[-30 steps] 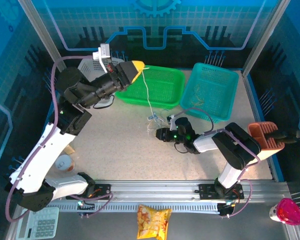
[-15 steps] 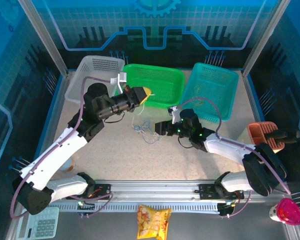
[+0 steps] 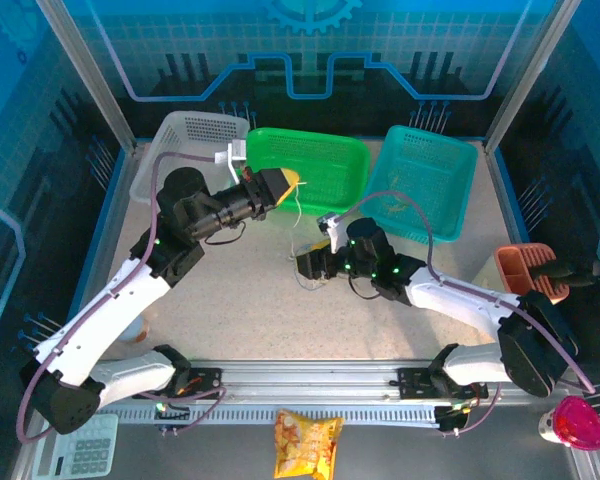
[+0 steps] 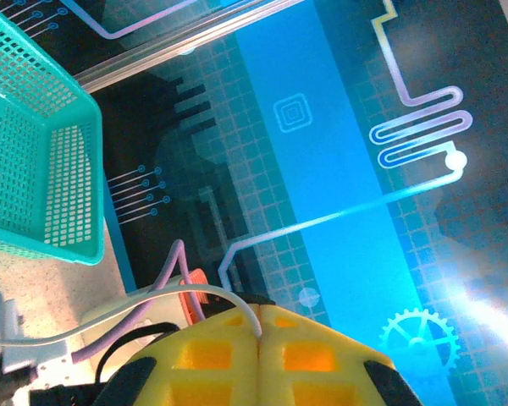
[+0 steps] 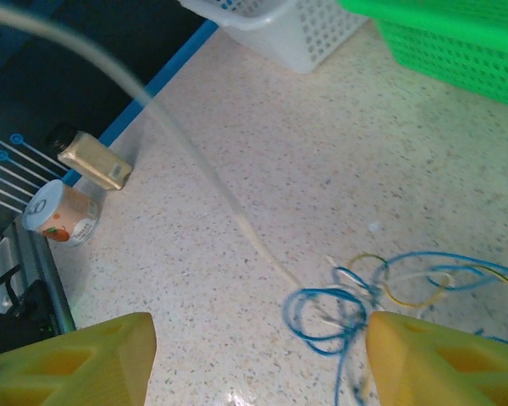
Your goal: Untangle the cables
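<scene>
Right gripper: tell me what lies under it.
Below the right gripper, between its open fingers, a tangle of blue, white and yellowish cables lies on the table. One pale strand runs off up-left. One finger hides part of the tangle.

**A:** What lies between the yellow fingertips (image 5: 76, 364) of the right gripper (image 5: 254, 359)?

**B:** The jaws stand wide apart. The cables (image 5: 381, 296), a loose tangle of blue, yellow and white loops, rest on the speckled table (image 5: 262, 144), nearer the right-hand finger.

**A:** And the pale line?

**B:** One white strand (image 5: 190, 155), rising from the tangle to the upper left corner. Top edge: white basket (image 5: 279, 30), green basket (image 5: 457, 46). Left margin: small can (image 5: 59, 216) near a gold-coloured block (image 5: 89, 161)
</scene>
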Available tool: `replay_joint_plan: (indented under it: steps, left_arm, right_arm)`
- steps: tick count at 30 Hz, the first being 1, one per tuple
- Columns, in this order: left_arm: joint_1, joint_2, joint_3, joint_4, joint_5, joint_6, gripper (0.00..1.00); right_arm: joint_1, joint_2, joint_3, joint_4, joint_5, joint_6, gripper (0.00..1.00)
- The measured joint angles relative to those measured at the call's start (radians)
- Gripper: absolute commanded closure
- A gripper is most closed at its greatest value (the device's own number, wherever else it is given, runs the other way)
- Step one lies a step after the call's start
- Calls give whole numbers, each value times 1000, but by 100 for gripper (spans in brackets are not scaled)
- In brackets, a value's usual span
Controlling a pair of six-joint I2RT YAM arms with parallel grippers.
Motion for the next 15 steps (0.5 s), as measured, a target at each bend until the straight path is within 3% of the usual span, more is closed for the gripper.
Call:
replay_joint_plan:
  steps: [6, 15]
  left_arm:
    - [0, 0, 1, 5, 0, -8, 100]
    - [0, 1, 8, 13, 0, -10, 100]
  right_arm:
    - [46, 90, 45, 30, 40, -23, 32]
    - [68, 169, 56, 124, 205, -14, 34]
